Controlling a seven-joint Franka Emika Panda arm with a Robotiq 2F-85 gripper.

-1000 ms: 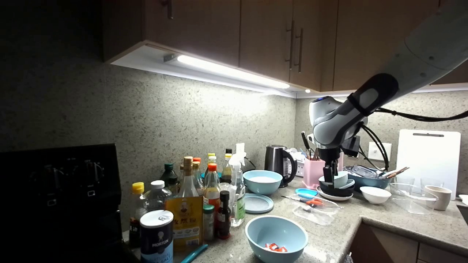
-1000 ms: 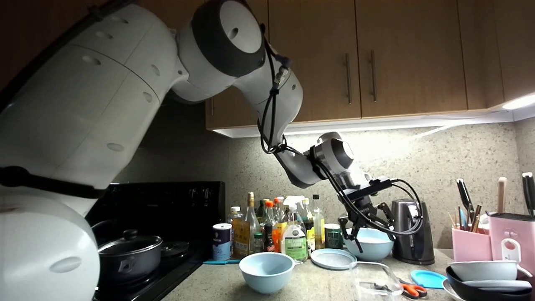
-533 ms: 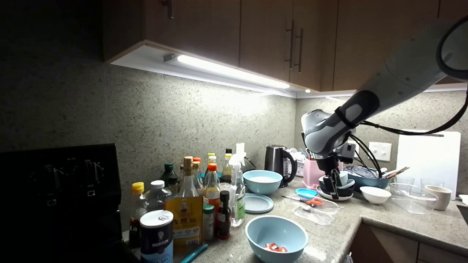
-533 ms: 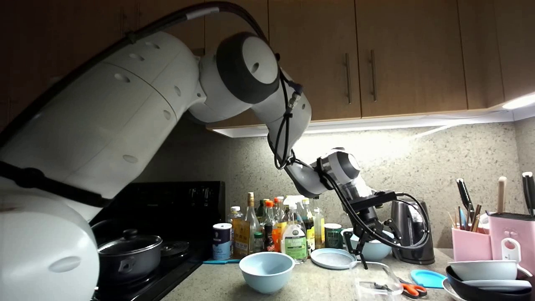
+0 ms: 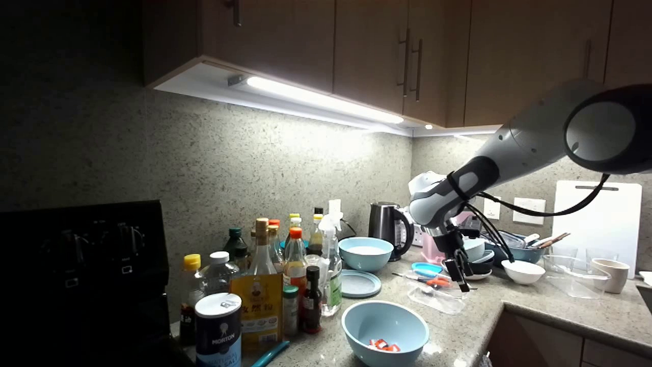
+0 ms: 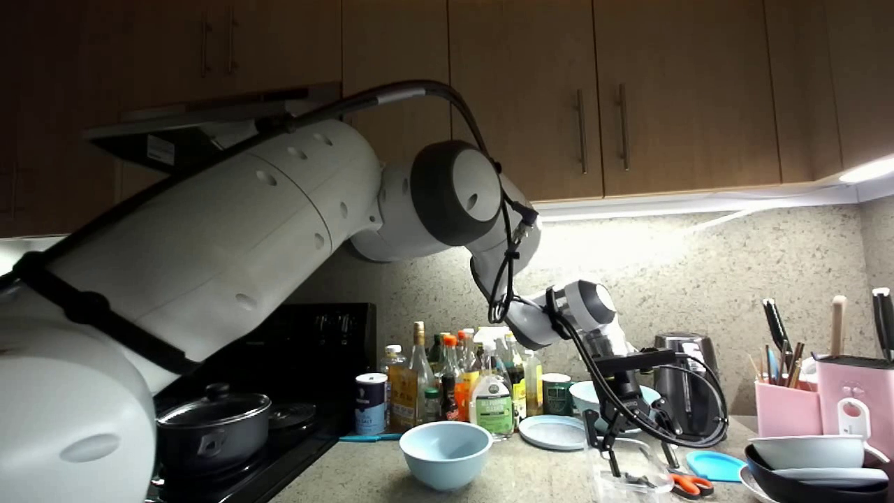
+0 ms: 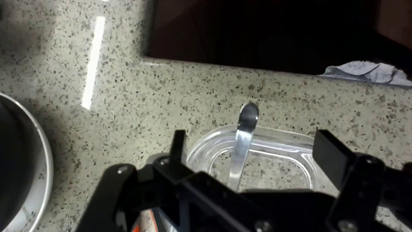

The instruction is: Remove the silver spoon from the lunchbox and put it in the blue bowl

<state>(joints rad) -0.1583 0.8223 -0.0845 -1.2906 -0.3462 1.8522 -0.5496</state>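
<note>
**Silver spoon [image 7: 242,145] lined up, not yet lifted from lunchbox [image 7: 278,138]**

Approach judged nearly done; grasp, lift and carry to the blue bowl [image 6: 445,464], presumably the front one, are left. The gripper [image 7: 249,146] is spread wide, nothing held. In the wrist view the spoon is framed between the fingers [image 7: 331,158], gap either side, one end past the clear rim, the other hidden. The gripper is still a little above the countertop.

Shows silver-grey on spoon [image 7: 243,141], transparent on lunchbox [image 7: 276,137]. Pale blue on bowl [image 5: 385,322]; red-orange with white on small pieces [image 5: 384,346] within. Shows black on gripper [image 6: 643,459], white with black on arm [image 6: 244,223]. On countertop [image 7: 112,135], beige with dark speckles; on backsplash [image 5: 254,168], greyish beige, mottled. Pink on holder [image 6: 788,416]. Bright orange on scissors handles [image 5: 437,282].
</note>
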